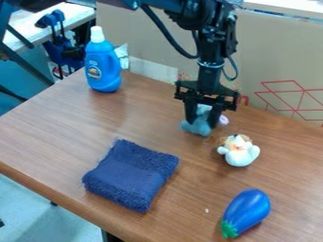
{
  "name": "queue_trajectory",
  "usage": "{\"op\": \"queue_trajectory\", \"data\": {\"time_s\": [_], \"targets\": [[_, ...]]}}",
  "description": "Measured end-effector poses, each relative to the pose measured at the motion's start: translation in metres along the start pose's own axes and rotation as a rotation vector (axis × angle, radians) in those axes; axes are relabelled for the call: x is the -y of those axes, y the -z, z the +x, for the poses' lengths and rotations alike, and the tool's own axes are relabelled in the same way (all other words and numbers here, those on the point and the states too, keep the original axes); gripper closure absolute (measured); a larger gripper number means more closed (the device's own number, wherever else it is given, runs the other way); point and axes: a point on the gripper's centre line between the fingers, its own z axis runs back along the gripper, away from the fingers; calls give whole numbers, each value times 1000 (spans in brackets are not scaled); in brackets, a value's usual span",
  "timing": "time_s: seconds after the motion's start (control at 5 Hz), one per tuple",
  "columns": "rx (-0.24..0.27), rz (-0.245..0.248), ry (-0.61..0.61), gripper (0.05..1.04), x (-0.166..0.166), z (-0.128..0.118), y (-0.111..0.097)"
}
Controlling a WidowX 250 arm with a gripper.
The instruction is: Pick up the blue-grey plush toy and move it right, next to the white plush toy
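From where I stand, taking 12 o'clock as the top of the camera view, the black pincer hangs down with its two fingers a little apart, closed about a light blue-teal soft toy. One finger comes down on each side of it, so the gap is no wider than the part of the toy caught there. The toy is plump and rounded, with a smooth lobe bulging out past the fingers towards 8 o'clock and its lower part near the worktop; whether it touches the wood I can't tell. It looks roughly upright, its long axis running nearly 12 to 6, though the fingers hide too much to say which end is the head. A small pale lilac piece shows at 3 o'clock, just beside the fingers; I can't tell if it belongs to the toy.

Going round from that toy, a white figure with an orange-brown patch sits near it, between 4 and 5 o'clock. A shiny blue toy eggplant lies well apart at 5, its green stem end pointing towards 7. A folded dark blue cloth lies between 7 and 8, and a blue bottle with a white cap stands upright at 10
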Motion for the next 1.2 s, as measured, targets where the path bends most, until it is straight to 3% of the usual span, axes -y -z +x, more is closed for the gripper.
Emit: {"op": "queue_trajectory", "data": {"time_s": [0.2, 0.4, 0.6, 0.8, 1.0, 1.2], "targets": [[10, -49, -14, 134, 2, 1, 6], [64, -117, -41, 74, 2, 0, -2], [114, -152, -55, 78, 2, -3, -22], [230, -159, -87, 78, -10, -34, -59], [288, -139, -86, 80, -21, -66, -89], [214, -114, -75, 81, -33, -103, -90]]}}
